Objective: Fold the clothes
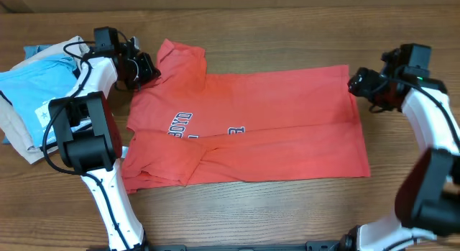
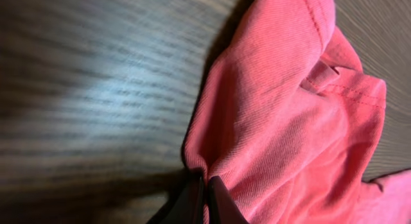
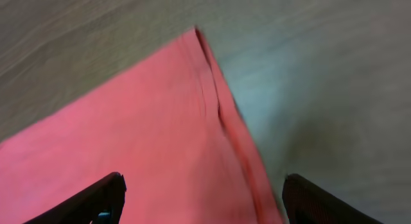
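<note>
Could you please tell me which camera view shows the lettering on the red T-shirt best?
The overhead view: the lettering on the red T-shirt shows there, though a fold covers part of it. The left wrist view shows only bunched fabric, and the right wrist view only a plain hemmed corner.

Hidden, cropped and blurred parts

The T-shirt (image 1: 273, 129) folds over part of its chest lettering (image 1: 183, 125), leaving it unreadable; the left claw (image 2: 204, 199) and right claw (image 3: 202, 185) are cropped by the bottom edges, and the desk (image 2: 83, 102) grain is smeared.

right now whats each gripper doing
Left gripper: shut on the red T-shirt.
Right gripper: open over the shirt's corner, holding nothing.
</note>
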You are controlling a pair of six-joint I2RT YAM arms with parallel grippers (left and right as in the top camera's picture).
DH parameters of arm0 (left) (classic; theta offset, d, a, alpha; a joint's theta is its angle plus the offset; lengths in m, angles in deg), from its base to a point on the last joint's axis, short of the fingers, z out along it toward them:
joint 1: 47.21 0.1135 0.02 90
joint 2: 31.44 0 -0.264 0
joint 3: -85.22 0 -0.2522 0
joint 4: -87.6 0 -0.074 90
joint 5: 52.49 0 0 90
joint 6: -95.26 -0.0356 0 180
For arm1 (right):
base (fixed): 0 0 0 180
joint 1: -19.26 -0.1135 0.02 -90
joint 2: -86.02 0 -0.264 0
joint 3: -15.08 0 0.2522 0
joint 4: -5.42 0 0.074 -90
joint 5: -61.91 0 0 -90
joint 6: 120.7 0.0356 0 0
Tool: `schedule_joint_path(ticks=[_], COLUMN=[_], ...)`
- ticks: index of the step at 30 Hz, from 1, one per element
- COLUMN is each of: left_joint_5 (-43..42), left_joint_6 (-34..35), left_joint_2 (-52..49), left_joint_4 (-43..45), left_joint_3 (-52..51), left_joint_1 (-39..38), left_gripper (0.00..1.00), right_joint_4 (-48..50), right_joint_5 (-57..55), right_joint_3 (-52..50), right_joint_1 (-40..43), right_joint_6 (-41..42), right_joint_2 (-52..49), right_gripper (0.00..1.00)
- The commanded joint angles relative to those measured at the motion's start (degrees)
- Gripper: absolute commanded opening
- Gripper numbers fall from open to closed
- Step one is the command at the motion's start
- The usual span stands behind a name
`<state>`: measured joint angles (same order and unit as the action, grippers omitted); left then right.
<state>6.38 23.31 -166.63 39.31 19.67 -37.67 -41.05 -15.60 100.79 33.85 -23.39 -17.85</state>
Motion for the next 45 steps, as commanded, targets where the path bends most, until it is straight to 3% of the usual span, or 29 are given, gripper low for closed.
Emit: schedule_joint_path(ticks=[1,7,15,24,29,38,40,41,42,43,45], left_joint_5=[1.03,0.96,1.03,1.03,1.03,1.05,1.05,1.03,1.03,0.96,0.79], left_joint_6=[2.8,2.78,2.8,2.78,2.78,2.78,2.78,2.78,2.78,2.78,2.75], left_joint_2=[-1.4,-1.4,-1.4,-1.4,-1.4,-1.4,-1.4,-1.4,-1.4,-1.4,-1.4], left_joint_4=[-1.33,-1.86,-2.64,-3.72,-3.89,-3.98,-4.0,-4.02,-4.04,-4.11,-4.26], left_joint_3=[-1.14,-1.14,-1.14,-1.14,-1.14,-1.14,-1.14,-1.14,-1.11,-1.14,-1.14], left_joint_1=[0.33,0.09,0.07,0.07,0.07,0.09,0.07,0.07,0.07,0.07,0.09], left_gripper=[0.05,0.05,0.05,0.05,0.05,0.06,0.06,0.06,0.07,0.08,0.09], right_joint_4=[7.54,20.87,27.58,32.44,32.24,32.26,32.28,32.37,32.39,32.28,31.98], right_joint_5=[3.17,4.17,4.17,0.07,-1.09,-2.19,-2.19,-2.19,-2.21,-2.19,-2.19], right_joint_3=[0.87,0.87,0.87,0.87,0.87,0.87,0.87,0.87,0.87,0.87,0.87], right_joint_1=[-0.24,-0.92,-3.43,-3.98,-3.98,-3.98,-3.98,-3.98,-3.98,-3.98,-3.98], right_joint_6=[-2.27,-3.3,-3.32,-2.82,-2.8,-2.82,-2.82,-2.8,-2.78,-2.58,-2.03], right_joint_2=[-5.03,-11.41,-16.72,-17.14,-17.66,-19.67,-19.69,-19.69,-19.69,-19.69,-19.69], right_gripper=[0.82,0.91,0.91,0.68,0.61,0.58,0.48,0.36,0.15,0.06,0.04])
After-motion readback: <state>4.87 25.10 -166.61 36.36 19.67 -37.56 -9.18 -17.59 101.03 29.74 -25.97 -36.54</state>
